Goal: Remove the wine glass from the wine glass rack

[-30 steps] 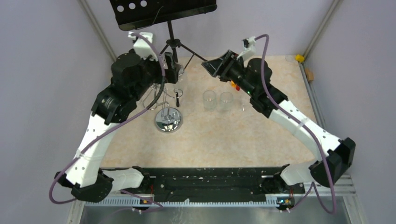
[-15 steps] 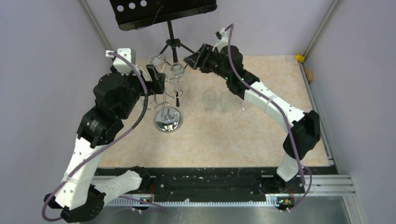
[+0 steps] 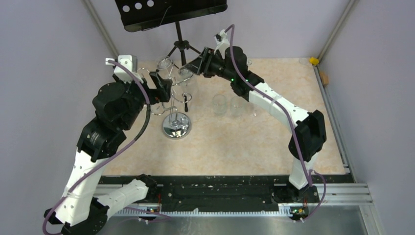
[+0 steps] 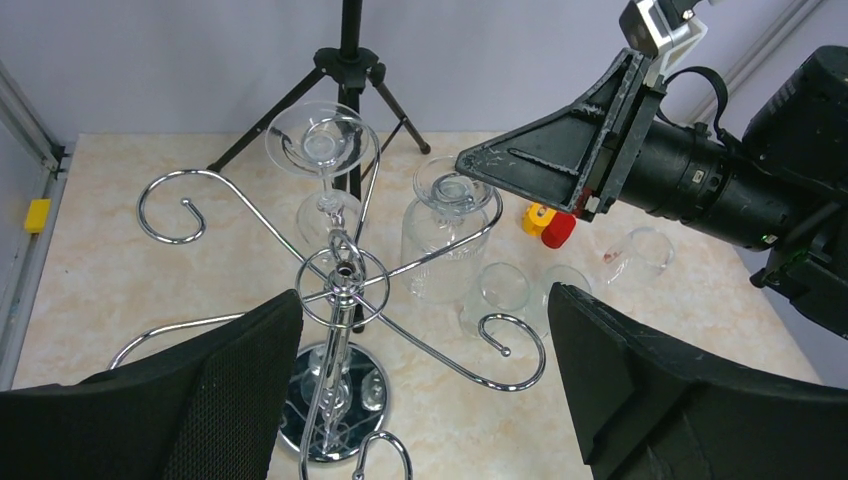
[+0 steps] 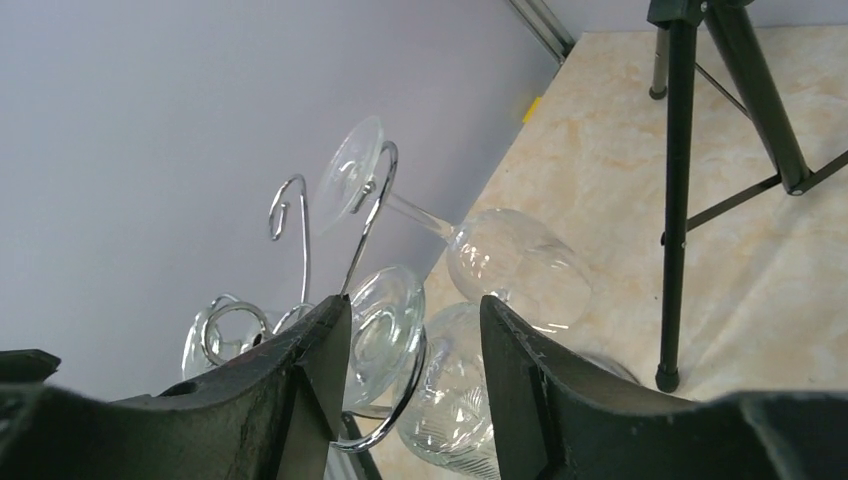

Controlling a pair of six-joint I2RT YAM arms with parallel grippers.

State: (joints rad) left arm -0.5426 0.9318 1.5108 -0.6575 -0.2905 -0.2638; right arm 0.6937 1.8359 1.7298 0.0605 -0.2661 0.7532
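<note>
The chrome wine glass rack (image 3: 176, 128) stands left of centre; its hub (image 4: 343, 280) and curled arms fill the left wrist view. Two wine glasses hang upside down from its far arms, one (image 3: 165, 63) at the back and one (image 3: 186, 73) to its right. My right gripper (image 3: 194, 65) is half open, and its fingers (image 5: 300, 390) straddle the nearer wine glass (image 5: 450, 395), with the foot disc (image 5: 385, 335) beside the left finger. The other glass (image 5: 515, 265) hangs just beyond. My left gripper (image 4: 425, 340) hovers wide open over the rack, holding nothing.
Two clear tumblers (image 3: 219, 104) (image 3: 237, 105) stand right of the rack. A black music stand (image 3: 171, 12) on a tripod (image 4: 347, 70) stands behind it, one leg (image 5: 678, 200) close to my right gripper. A small red and yellow object (image 4: 548, 222) lies on the table.
The right arm has reached left from above the tumblers to the hanging glass on the rack. The left arm has drawn back to the left.
</note>
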